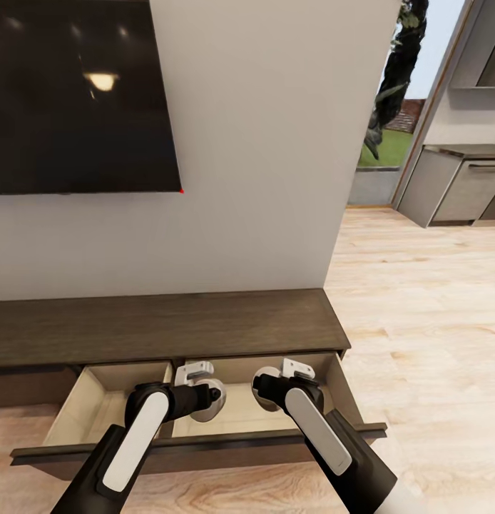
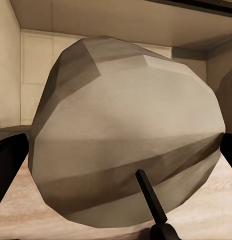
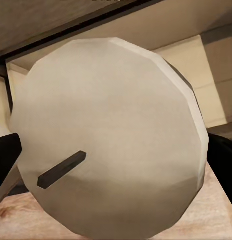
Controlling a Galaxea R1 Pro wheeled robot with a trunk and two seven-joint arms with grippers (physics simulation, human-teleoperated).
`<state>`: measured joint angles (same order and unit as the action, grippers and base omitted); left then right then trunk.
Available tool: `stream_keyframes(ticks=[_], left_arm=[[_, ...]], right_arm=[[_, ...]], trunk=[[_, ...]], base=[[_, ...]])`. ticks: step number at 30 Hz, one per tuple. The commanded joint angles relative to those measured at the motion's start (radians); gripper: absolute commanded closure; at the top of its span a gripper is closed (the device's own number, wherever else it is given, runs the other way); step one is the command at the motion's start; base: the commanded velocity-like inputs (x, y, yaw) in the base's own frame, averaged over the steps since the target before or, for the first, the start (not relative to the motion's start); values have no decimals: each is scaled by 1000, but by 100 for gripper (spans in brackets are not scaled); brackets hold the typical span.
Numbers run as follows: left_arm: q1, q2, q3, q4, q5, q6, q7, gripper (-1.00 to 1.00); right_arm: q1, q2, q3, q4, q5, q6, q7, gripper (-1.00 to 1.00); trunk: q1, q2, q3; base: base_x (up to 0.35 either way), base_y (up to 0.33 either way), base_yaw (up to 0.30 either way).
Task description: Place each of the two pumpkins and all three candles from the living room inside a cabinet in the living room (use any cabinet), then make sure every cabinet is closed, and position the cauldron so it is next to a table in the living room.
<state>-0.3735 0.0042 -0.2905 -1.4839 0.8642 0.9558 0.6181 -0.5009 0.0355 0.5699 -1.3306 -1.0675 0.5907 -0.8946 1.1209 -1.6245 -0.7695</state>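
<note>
A pale candle [image 2: 126, 135], dark wick toward the lens, sits between the dark fingers [image 2: 8, 160] of the left pincer [image 1: 207, 398] – clamped from both sides, it seems. The right pincer [image 1: 269, 385] grips a second candle [image 3: 110, 135] the same way. Both hang side by side inside the rim of the open drawer [image 1: 105, 403], over its right-hand compartment (beige, bare). The drop is straight down – neither arm looks nearer. Above runs the dark cabinet [image 1: 169, 325] top.
</note>
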Motion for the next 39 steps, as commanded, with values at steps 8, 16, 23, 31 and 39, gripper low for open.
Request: stream_keyframes(ticks=[8,16,23,31,39], left_arm=[[-1,0,1,-1,12,3,9,100],[-1,1,1,-1,11,3,9,100],[-1,1,0,-1,12,3,9,100],[-1,1,0,-1,13,3,9,100],[-1,1,1,-1,11,3,9,100]], right_arm=[[-1,0,1,-1,-6,3,-9,100],[-1,0,1,1,-6,3,4,100],[-1,0,1,1,-6,3,6,100],[-1,1,1,1,-6,3,6,100],[-1,1,1,2,-6,3,6,100]], trunk=[[0,0,-1],[0,0,-1],[0,0,-1],[0,0,-1],[4,-7,-4]], base=[[0,3,-69],[10,62,-102],[51,43,-4],[98,5,0],[11,0,0]])
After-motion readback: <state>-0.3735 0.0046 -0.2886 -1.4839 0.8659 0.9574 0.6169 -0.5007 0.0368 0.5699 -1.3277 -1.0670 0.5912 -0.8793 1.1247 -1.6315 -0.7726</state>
